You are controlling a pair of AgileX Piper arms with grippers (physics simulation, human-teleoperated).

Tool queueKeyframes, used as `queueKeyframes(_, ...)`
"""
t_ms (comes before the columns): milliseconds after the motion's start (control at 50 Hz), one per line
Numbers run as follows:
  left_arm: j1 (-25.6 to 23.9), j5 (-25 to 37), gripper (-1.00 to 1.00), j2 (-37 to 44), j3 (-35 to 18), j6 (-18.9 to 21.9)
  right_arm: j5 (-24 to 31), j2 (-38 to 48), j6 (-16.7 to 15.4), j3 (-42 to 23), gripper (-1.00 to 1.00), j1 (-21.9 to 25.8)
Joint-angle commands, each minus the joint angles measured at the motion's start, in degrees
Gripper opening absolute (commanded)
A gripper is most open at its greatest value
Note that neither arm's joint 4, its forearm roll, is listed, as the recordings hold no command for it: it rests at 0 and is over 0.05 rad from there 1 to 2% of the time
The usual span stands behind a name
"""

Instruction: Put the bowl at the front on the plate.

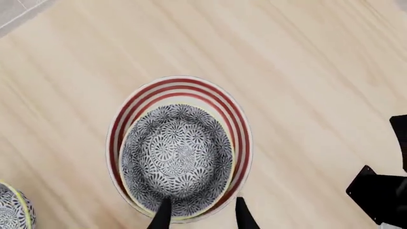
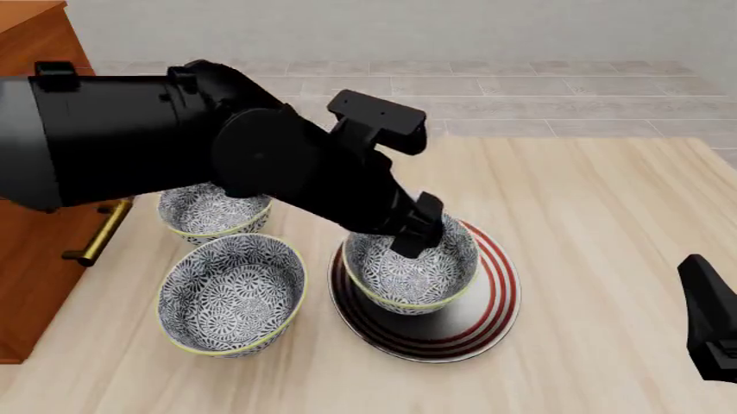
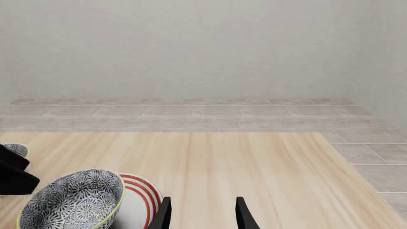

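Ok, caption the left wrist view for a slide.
Left claw straddling the rim of the patterned bowl that sits on the red-ringed plate.

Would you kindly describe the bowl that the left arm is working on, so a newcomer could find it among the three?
Start at the wooden table and find the large white plate ringed in red, right of the other bowls. The bowl sits on that plate, with the left gripper at its rim. All three bowls share the blue-grey floral pattern, but the other two bowls stand on bare wood.
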Motion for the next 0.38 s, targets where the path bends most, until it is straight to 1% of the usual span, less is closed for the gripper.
queueKeyframes(20,2.1,3.5,1.00,-10.9,3.8,0.6,0.0,-0.1,0.0,0.1,1.00,0.0)
queueKeyframes(80,3.0,3.7,1.00,-13.9,4.7,1.1,0.0,-0.1,0.0,0.1,1.00,0.0)
queueKeyframes(100,2.7,3.8,1.00,-14.7,4.9,0.2,0.0,-0.1,0.0,0.1,1.00,0.0)
queueKeyframes(120,2.7,3.8,1.00,-14.7,4.9,0.2,0.0,-0.1,0.0,0.1,1.00,0.0)
queueKeyframes(140,2.4,4.4,1.00,-16.2,5.4,-0.3,0.0,-0.1,0.0,0.1,1.00,0.0)
queueKeyframes(240,3.3,6.0,1.00,-20.5,6.8,-0.1,0.0,-0.1,0.0,0.1,1.00,0.0)
queueKeyframes(300,3.3,7.5,1.00,-23.8,7.3,-1.0,0.0,-0.1,0.0,0.1,1.00,0.0)
queueKeyframes(380,3.7,9.6,1.00,-28.3,8.4,-0.9,0.0,-0.1,0.0,0.1,1.00,0.0)
